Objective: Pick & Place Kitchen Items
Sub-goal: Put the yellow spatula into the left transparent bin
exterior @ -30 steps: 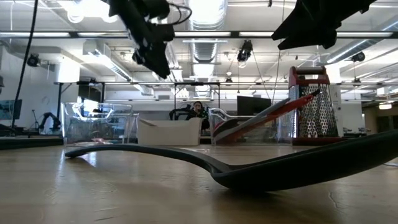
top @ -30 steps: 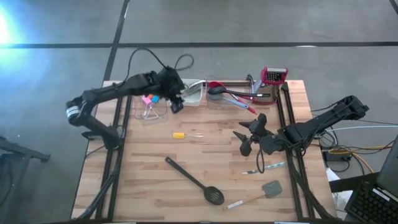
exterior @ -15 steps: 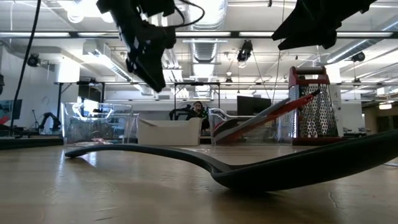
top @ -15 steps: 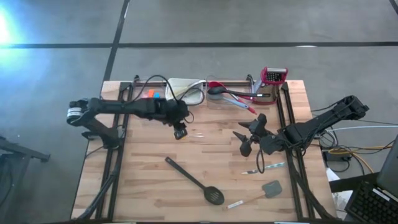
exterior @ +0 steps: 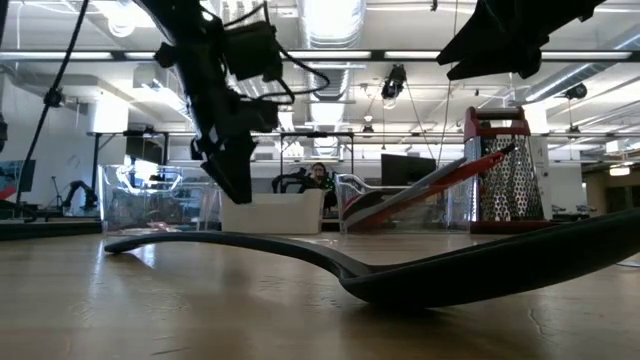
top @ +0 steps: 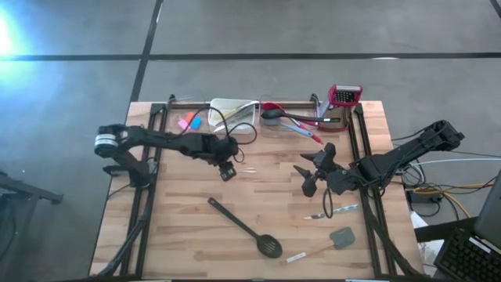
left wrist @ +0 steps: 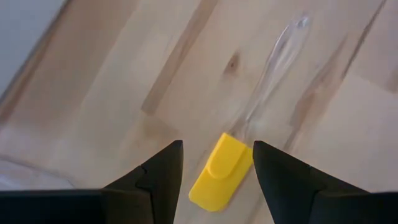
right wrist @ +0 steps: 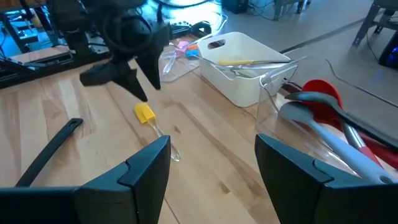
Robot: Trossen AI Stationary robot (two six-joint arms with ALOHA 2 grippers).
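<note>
Above yellow spatula [left wrist: 222,172], left gripper [left wrist: 216,163] angled down; jaws apart.

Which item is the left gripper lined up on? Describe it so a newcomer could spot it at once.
On the wooden table, look in front of the white bin at the far edge, just below the left gripper. There lies a small spatula, flat on the wood, its head between the open fingers. Its yellow head and clear handle set it apart from the long black slotted spoon nearer the front.
</note>
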